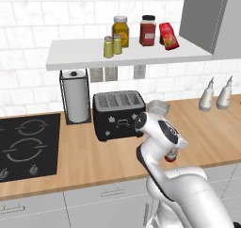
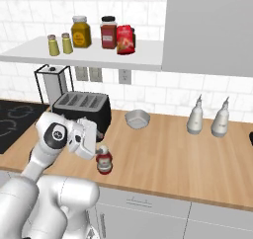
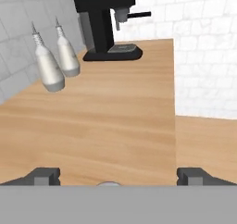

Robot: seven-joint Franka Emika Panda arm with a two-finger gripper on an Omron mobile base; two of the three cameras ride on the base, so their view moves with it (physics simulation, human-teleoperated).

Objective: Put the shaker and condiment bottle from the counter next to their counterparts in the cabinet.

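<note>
The red condiment bottle point(image 2: 104, 160) stands upright near the front edge of the light-wood counter point(image 2: 163, 154). A sliver of it point(image 1: 171, 154) shows behind my wrist. My gripper point(image 2: 100, 145) is level with its pale cap point(image 3: 109, 183), open, with one dark fingertip point(image 3: 44, 176) on each side of the cap. Nothing is gripped. Two alike yellow-green shakers point(image 1: 108, 47) point(image 1: 117, 44) stand side by side on the white shelf, the cabinet point(image 1: 84, 57). To their right on the shelf is the dark-lidded red jar point(image 1: 148, 30).
An amber jar point(image 1: 120, 30) and a red snack bag point(image 1: 168, 36) share the shelf. On the counter stand a black toaster point(image 1: 117, 115), a paper-towel holder point(image 1: 75, 96), a grey bowl point(image 2: 137, 118), two white spout bottles point(image 2: 195, 117) and a coffee machine point(image 3: 109, 24). The hob point(image 1: 26, 147) lies at the left.
</note>
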